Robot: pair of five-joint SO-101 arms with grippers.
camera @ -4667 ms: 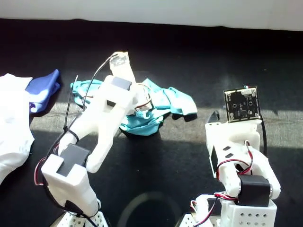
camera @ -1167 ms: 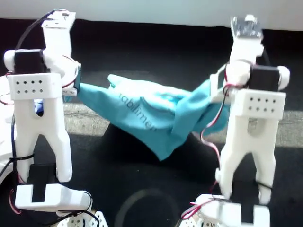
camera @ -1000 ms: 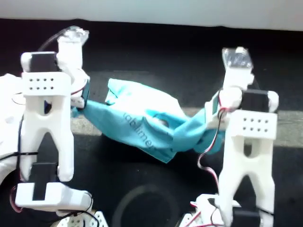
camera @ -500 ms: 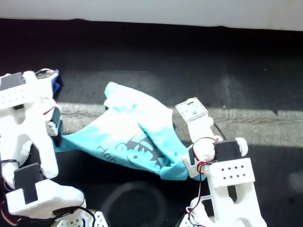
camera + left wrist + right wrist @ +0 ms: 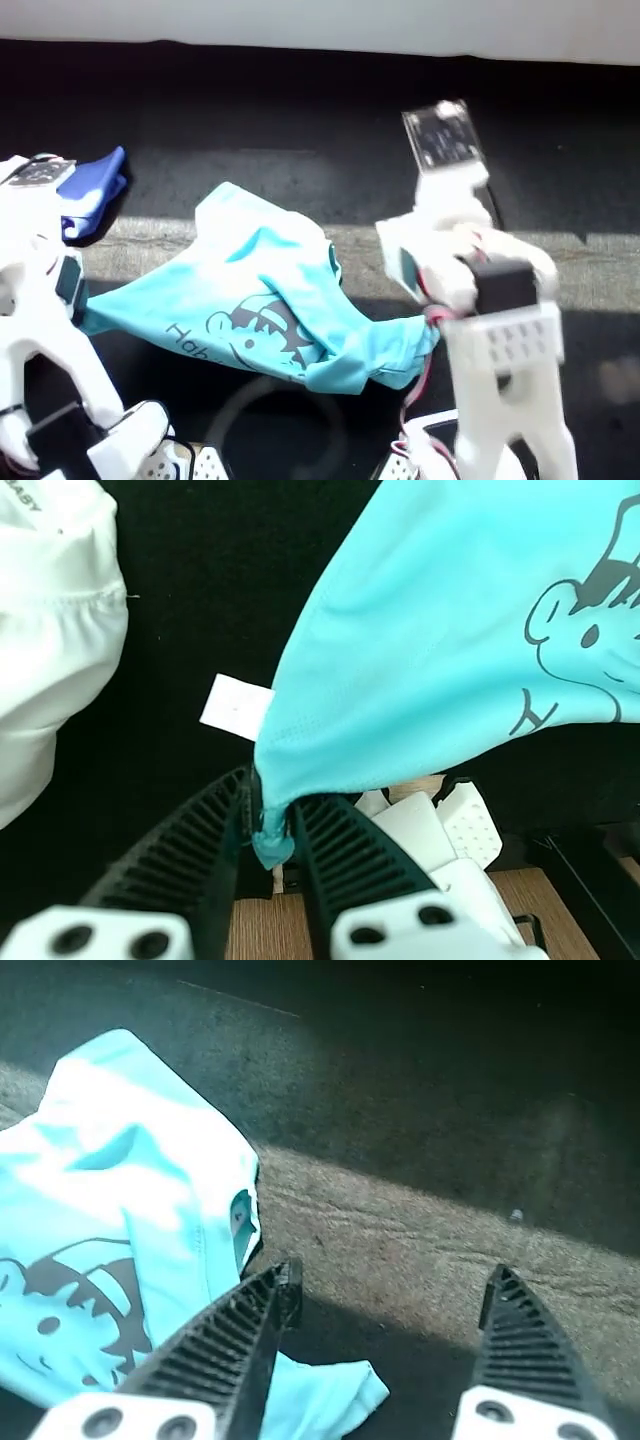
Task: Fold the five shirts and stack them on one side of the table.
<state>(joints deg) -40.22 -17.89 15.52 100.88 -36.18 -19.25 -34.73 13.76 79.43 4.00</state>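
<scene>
At nine o'clock of the table (image 5: 300,110), the left gripper (image 5: 270,805) is pinched tight on a corner of the turquoise shirt (image 5: 260,300), which spreads across the middle. A blue shirt (image 5: 92,185) lies at ten o'clock. At the turquoise shirt's three o'clock, the right gripper (image 5: 392,1282) hangs with its jaws wide apart, holding nothing.

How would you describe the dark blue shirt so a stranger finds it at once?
On the black table, look to the far left, just beyond the left arm. A small dark blue shirt lies there. Its deep plain blue sets it apart from the turquoise shirt with a cartoon print at the centre.
</scene>
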